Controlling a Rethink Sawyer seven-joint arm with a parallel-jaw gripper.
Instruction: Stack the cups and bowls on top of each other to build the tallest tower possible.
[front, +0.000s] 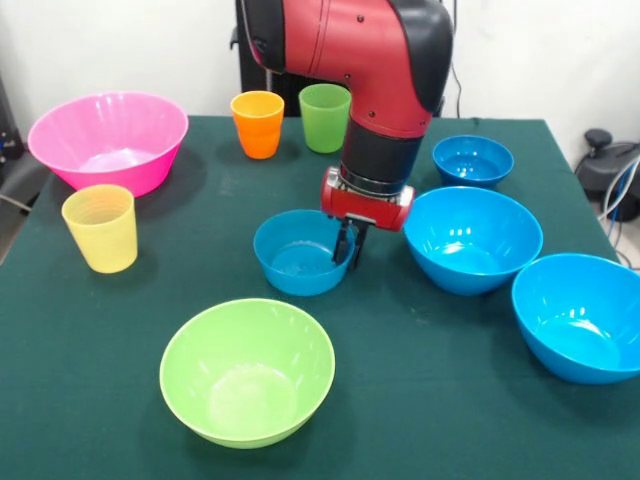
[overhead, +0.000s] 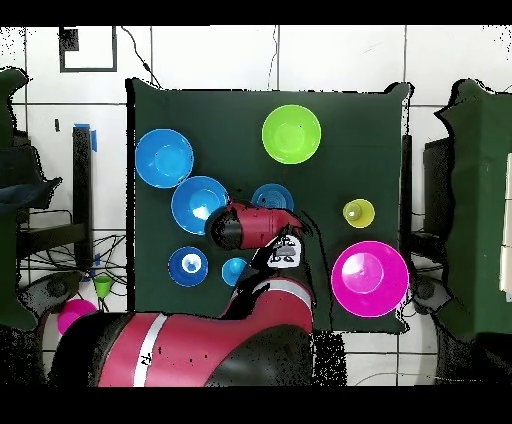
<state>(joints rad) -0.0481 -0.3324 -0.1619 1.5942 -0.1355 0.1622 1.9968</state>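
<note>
In the front view we take the small blue bowl at the middle of the table as our landmark. It sits upright, mouth up, and the jaws of the gripper reach down over its right rim; whether they are apart or pinching that rim, we cannot tell. Nearer the camera than this bowl stands the lime green bowl. To its right we count two big blue bowls, and behind those a second small blue bowl. To its left are the yellow cup and the pink bowl; beyond it are the orange cup and green cup. Every cup and bowl stands alone, mouth up, nothing stacked.

From overhead, the arm covers part of the landmark bowl, and the orange and green cups are hidden. This view alone shows a small light blue cup beside the arm. We count four blue bowls here too.
</note>
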